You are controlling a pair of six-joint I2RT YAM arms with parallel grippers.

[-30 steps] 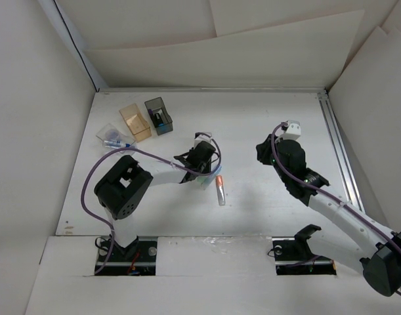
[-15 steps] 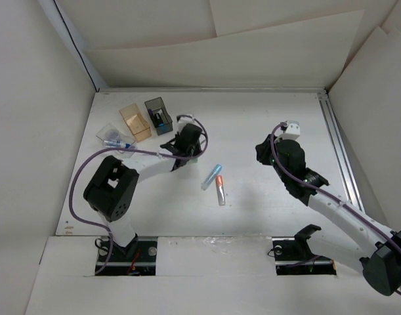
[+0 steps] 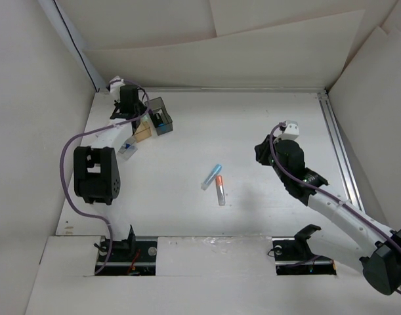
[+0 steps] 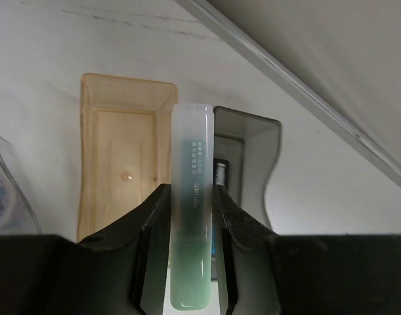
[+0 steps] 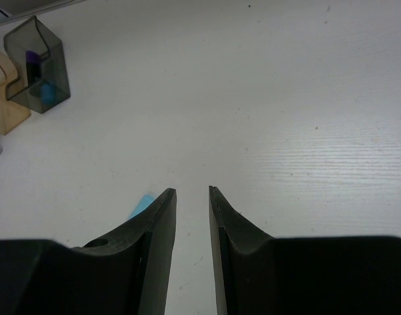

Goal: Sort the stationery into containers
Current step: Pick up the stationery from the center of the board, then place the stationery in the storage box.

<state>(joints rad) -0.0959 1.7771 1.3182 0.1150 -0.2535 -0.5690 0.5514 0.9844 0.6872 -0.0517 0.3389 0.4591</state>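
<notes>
Left gripper jaws clamp green tube lengthwise; tip points out over amber box, grey box. Right gripper jaws slightly parted.

**Boxes at the desk's far left**

We see the shallow box nearest, the middle box behind it, and the deep box right of that. The left tool holds a highlighter over those two. Centrally, a tube lies just left of another.

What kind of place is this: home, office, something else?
Probably a lab robot test cell: plain white boards wall in a white table, with the left arm and the right arm bolted at its near edge.
</notes>
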